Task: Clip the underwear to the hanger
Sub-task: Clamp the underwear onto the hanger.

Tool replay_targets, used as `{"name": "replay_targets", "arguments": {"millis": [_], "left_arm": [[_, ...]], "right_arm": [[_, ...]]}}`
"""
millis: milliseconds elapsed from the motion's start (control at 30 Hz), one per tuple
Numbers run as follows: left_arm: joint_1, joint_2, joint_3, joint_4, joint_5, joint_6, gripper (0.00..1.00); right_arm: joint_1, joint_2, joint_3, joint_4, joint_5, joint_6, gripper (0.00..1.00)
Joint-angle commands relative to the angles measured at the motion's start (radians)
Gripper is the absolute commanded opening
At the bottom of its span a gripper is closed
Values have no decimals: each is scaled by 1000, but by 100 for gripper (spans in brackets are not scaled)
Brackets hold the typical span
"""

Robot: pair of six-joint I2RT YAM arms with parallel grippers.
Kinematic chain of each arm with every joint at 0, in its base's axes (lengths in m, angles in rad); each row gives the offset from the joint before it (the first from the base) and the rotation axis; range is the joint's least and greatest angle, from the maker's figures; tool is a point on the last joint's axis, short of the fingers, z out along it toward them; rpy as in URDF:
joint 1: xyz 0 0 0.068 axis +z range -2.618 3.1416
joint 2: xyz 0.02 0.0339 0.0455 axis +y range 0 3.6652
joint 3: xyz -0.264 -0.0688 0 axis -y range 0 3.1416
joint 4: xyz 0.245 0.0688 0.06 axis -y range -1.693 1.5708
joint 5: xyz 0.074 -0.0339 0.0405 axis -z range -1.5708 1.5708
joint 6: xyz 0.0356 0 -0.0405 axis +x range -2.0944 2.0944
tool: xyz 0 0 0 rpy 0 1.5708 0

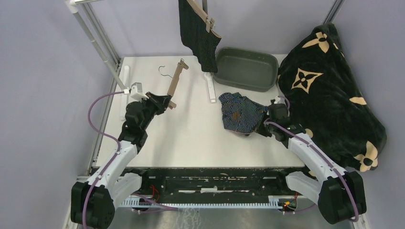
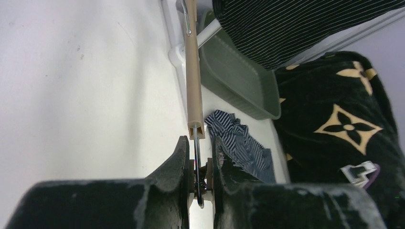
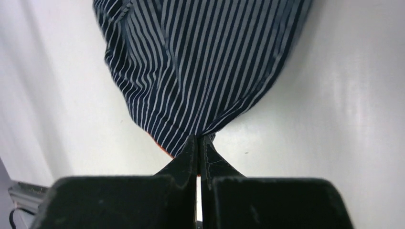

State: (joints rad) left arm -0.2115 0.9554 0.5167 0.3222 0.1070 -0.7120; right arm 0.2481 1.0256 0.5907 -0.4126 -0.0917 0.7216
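Observation:
A wooden hanger point(image 1: 175, 81) with a wire hook is held slanted in the air over the back left of the table. My left gripper point(image 1: 162, 101) is shut on the clip at its near end; in the left wrist view the jaws point(image 2: 199, 162) pinch the clip below the wooden bar point(image 2: 193, 71). The navy striped underwear point(image 1: 241, 114) lies crumpled right of centre. My right gripper point(image 1: 265, 122) is shut on its right edge, and its fingertips point(image 3: 199, 143) pinch a fold of the cloth point(image 3: 200, 62). The black pinstriped underwear point(image 1: 198, 33) hangs clipped to a second hanger point(image 1: 206, 20) at the back.
A dark green tub point(image 1: 248, 69) stands at the back, right of centre. The big black blanket with tan flowers point(image 1: 329, 95) covers the right side. A white bar point(image 1: 210, 88) lies beside the tub. A metal frame post point(image 1: 95, 38) slants at the left.

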Motion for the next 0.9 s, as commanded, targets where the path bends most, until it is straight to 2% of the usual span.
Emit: {"name": "replay_targets", "arguments": {"millis": [0, 167, 267, 367, 600, 733, 867], "left_arm": [[-8, -101, 3, 3, 4, -134, 3], [-12, -223, -13, -120, -44, -215, 3], [-13, -275, -25, -172, -97, -282, 3], [-12, -301, -30, -179, -114, -304, 3], [-12, -303, -5, -209, -138, -280, 3], [-13, -321, 23, -251, -189, -247, 3], [-12, -320, 40, -265, -202, -234, 3]], "right_arm": [[138, 42, 69, 117, 68, 125, 1], [331, 153, 156, 285, 252, 253, 0], [445, 237, 227, 378, 386, 287, 0], [521, 337, 308, 483, 457, 297, 0], [555, 528, 534, 560, 440, 276, 0], [557, 575, 651, 563, 496, 240, 0], [556, 584, 722, 536, 615, 202, 0]]}}
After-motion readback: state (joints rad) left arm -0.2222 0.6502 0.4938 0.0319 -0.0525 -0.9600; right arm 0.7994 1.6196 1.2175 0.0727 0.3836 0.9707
